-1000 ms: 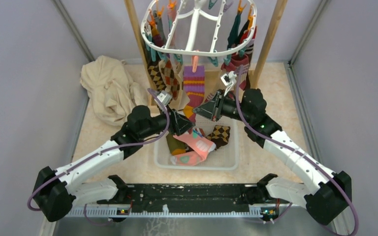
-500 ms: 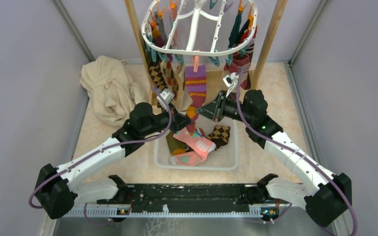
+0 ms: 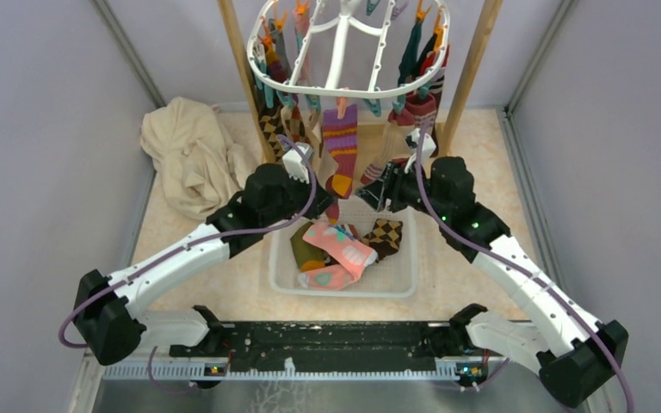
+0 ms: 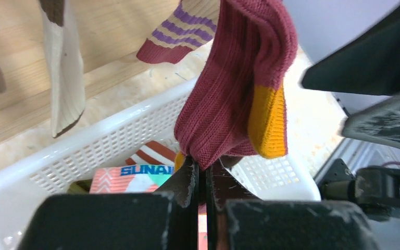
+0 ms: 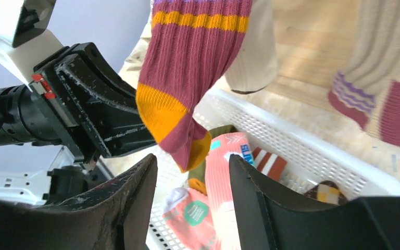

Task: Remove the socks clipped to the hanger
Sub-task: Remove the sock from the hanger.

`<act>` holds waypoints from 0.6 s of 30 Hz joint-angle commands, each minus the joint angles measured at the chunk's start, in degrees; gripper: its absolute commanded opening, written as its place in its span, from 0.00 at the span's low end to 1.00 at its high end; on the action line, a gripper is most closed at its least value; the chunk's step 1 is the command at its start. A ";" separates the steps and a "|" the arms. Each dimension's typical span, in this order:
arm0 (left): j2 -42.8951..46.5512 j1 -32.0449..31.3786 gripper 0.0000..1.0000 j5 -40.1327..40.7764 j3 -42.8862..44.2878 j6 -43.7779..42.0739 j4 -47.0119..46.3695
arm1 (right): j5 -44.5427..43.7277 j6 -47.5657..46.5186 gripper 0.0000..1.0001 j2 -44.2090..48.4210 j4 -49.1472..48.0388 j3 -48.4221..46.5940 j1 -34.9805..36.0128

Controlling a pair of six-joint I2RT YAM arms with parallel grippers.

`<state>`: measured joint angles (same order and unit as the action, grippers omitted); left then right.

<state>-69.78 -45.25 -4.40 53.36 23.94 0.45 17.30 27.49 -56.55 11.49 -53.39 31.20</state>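
Note:
The white oval hanger (image 3: pixel 422 84) hangs at the back with several socks clipped round it. From its front orange clip (image 3: pixel 342 107) hangs a maroon sock with purple and orange stripes (image 3: pixel 341 142). My left gripper (image 4: pixel 203 167) is shut on that sock's toe end (image 4: pixel 229 99), just above the basket. From the right, my right gripper (image 5: pixel 192 161) stands open, its fingers just short of the orange-tipped toe (image 5: pixel 185 130) without touching it. In the top view the left gripper (image 3: pixel 327 204) and right gripper (image 3: pixel 370 193) flank the sock's lower end.
A white mesh basket (image 3: pixel 400 286) below holds dropped socks, among them a pink one (image 3: pixel 340 249) and an argyle one (image 3: pixel 386 234). A beige cloth (image 3: pixel 188 155) lies at the left. Wooden frame posts (image 3: pixel 239 69) (image 3: pixel 475 60) flank the hanger. A cream sock (image 4: pixel 65 78) dangles nearby.
My left gripper closed on the striped sock's toe and moved forward. My right gripper, shut beside the sock before, has opened.

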 commanded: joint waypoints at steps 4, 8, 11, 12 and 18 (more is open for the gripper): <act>-3.59 -1.44 0.00 15.12 7.56 -4.48 5.86 | -7.95 -3.75 0.55 5.16 4.58 -4.61 -0.53; -5.86 -2.97 0.00 22.72 10.12 -6.88 6.77 | -9.64 -3.62 0.56 6.29 5.65 -5.17 -0.53; -8.92 -5.57 0.00 30.77 12.34 -9.00 6.90 | -11.36 -3.28 0.57 6.75 6.27 -6.31 -0.57; -9.99 -6.62 0.00 33.48 13.11 -9.61 6.93 | -11.92 -3.16 0.57 6.80 6.40 -6.83 -0.52; -16.51 -15.16 0.00 51.34 16.72 -10.45 9.44 | -13.98 -3.13 0.58 6.47 7.51 -10.84 -0.53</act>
<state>-83.24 -55.31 31.24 67.11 15.49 7.31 5.93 24.84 -51.27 19.90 -59.02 31.05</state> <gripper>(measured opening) 0.026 0.574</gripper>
